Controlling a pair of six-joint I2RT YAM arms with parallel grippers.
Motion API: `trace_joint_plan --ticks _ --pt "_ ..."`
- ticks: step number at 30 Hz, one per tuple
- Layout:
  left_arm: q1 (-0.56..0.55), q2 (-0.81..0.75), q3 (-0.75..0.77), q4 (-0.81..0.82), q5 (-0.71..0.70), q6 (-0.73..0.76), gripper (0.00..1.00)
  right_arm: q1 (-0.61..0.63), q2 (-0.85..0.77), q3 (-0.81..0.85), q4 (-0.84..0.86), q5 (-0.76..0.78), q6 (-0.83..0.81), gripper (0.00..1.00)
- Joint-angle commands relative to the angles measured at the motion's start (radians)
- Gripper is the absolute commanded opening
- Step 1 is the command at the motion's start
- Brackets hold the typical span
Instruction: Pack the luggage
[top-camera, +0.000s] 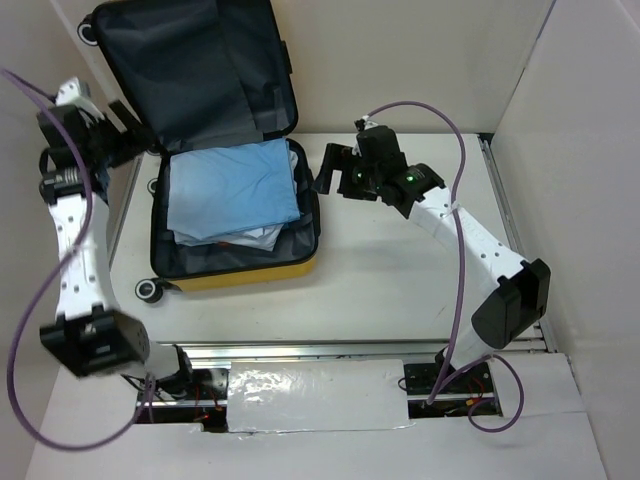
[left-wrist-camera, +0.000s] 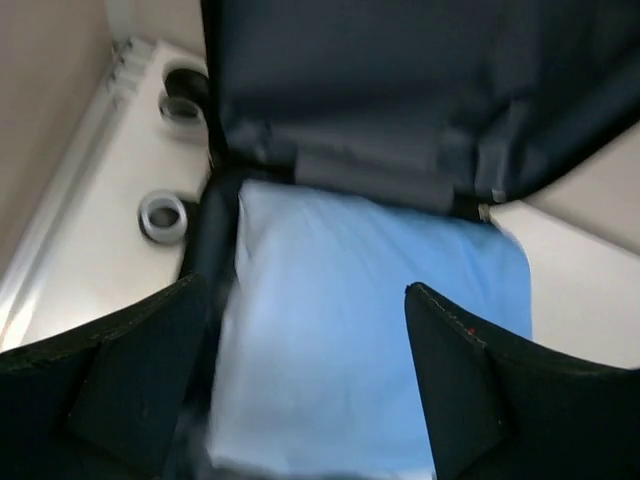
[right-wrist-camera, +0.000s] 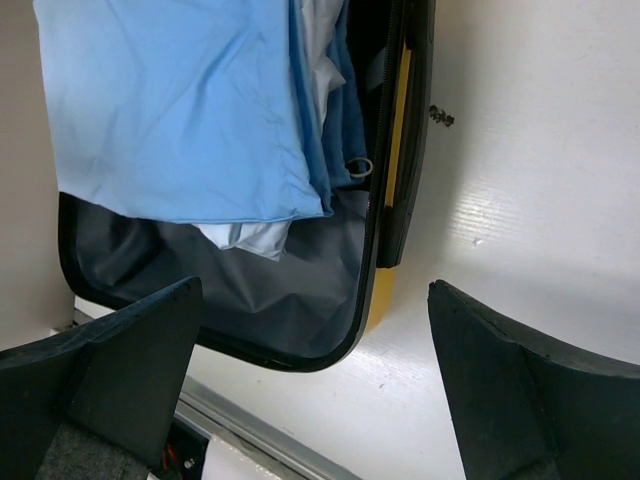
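Note:
The luggage (top-camera: 255, 275) is a yellow suitcase lying open at the table's left, its dark-lined lid (top-camera: 190, 70) standing up at the back. A folded light-blue cloth (top-camera: 230, 190) lies in the base on top of a white garment (top-camera: 255, 238). My left gripper (top-camera: 148, 135) is open and empty above the suitcase's back-left corner; the left wrist view shows the blue cloth (left-wrist-camera: 370, 340) between my open left gripper (left-wrist-camera: 310, 330). My right gripper (top-camera: 330, 170) is open and empty just right of the suitcase; in the right wrist view it (right-wrist-camera: 315, 330) hovers over the suitcase's rim (right-wrist-camera: 375, 250).
A black wheel (top-camera: 148, 291) sticks out at the suitcase's near-left corner, and two more wheels (left-wrist-camera: 163, 215) show at the back left. White walls enclose the table on the left, back and right. A metal rail (top-camera: 330, 350) runs along the front edge.

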Motion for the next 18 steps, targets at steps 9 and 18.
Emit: trace_joint_plan --ticks 9,18 --pt "0.077 0.648 0.598 0.318 0.034 0.099 0.93 -0.056 0.013 -0.025 -0.007 -0.112 -0.028 1.0" --pt "0.074 0.928 0.878 0.436 0.059 0.05 0.84 -0.093 0.076 0.004 -0.041 -0.129 -0.034 1.0"
